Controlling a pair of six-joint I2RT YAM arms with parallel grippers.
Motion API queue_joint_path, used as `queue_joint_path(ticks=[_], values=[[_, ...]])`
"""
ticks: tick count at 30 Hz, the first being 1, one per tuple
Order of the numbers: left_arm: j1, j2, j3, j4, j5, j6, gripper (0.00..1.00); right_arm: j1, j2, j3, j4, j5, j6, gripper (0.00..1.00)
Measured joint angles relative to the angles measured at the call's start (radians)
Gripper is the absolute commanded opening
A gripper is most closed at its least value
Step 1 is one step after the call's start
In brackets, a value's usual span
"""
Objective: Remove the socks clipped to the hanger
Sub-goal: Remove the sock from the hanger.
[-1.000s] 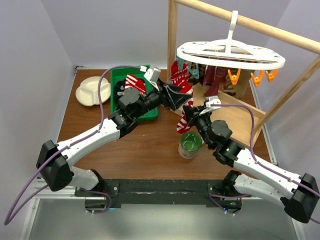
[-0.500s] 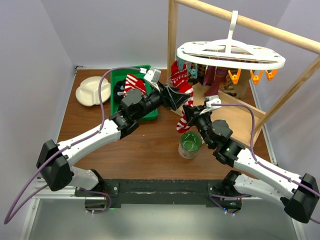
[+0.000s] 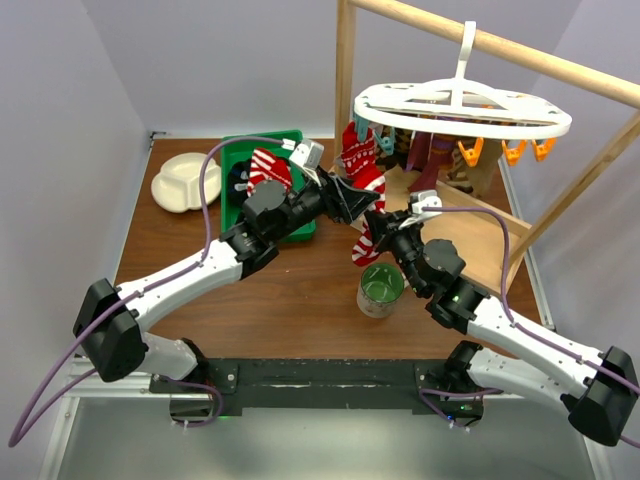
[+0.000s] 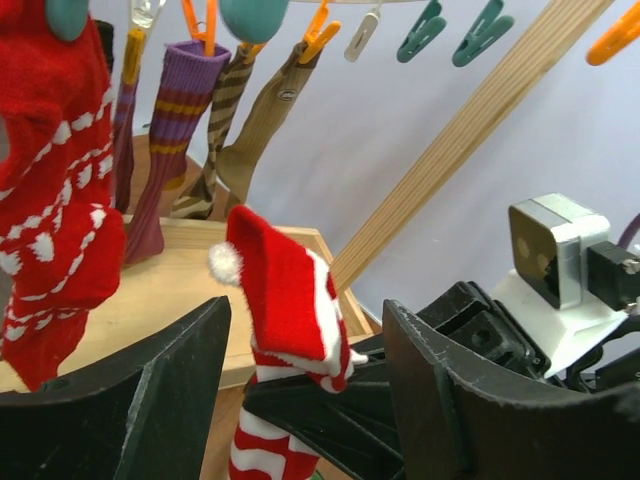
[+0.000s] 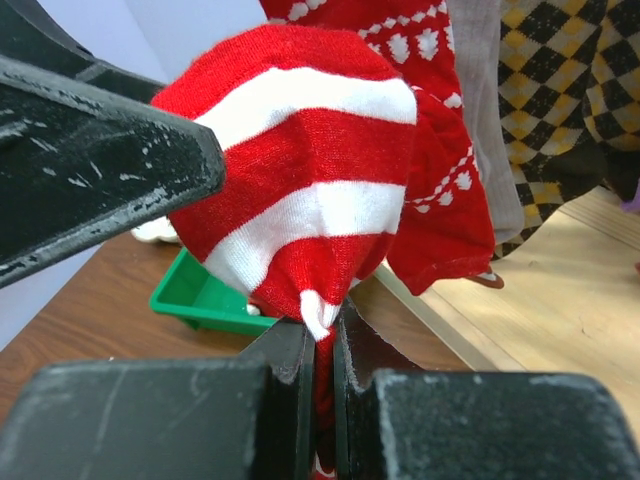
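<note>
- A white divided plate (image 3: 185,183) sits near the far-left corner of the table (image 3: 280,300).
- Just right of it, at the far edge, a green bin (image 3: 300,228) holds a red-and-white sock (image 3: 268,165) and a dark one (image 3: 240,178).
- The left arm reaches across the bin. The left gripper (image 3: 365,197) is spread wide, with one black finger (image 4: 150,400) on each side of the striped sock (image 4: 285,300) and a gap at both sides.
- The right gripper (image 5: 322,335) comes in from the near right and is clamped on the striped sock's upper part. The upper end bulges above the jaws and the rest dangles toward the table. This sock is in the air over the middle of the table, below the hanger's left end.
- A green can (image 3: 381,288) stands on the table just beneath the dangling end, toward the near edge.
- The hanger (image 3: 380,103), a white oval, hangs by its hook from a wooden pole (image 3: 540,58) over the far-right part of the table.
- A patterned red sock (image 3: 358,150) hangs under the hanger's left end, just beyond the striped one.
- Further right, a purple sock (image 4: 175,120) and a tan sock (image 4: 265,120) hang from orange clips, and the right wrist view shows a checkered sock (image 5: 560,80).
- Bare orange clips (image 3: 515,155) hang along the hanger's right rim.
</note>
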Motion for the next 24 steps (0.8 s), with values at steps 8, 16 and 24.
queue_joint_path(ticks=[8, 16, 24], values=[[0.0, 0.023, 0.0, 0.036, 0.026, -0.02, 0.0, 0.0, 0.007, 0.0, 0.001, -0.011, 0.014, 0.07], [-0.001, -0.019, -0.097, 0.041, -0.072, -0.03, 0.0, 0.0, 0.002, 0.0, -0.003, -0.016, 0.033, 0.67], [-0.001, -0.219, -0.238, -0.038, -0.267, -0.041, 0.0, 0.0, -0.079, -0.011, -0.04, 0.015, 0.049, 0.77]])
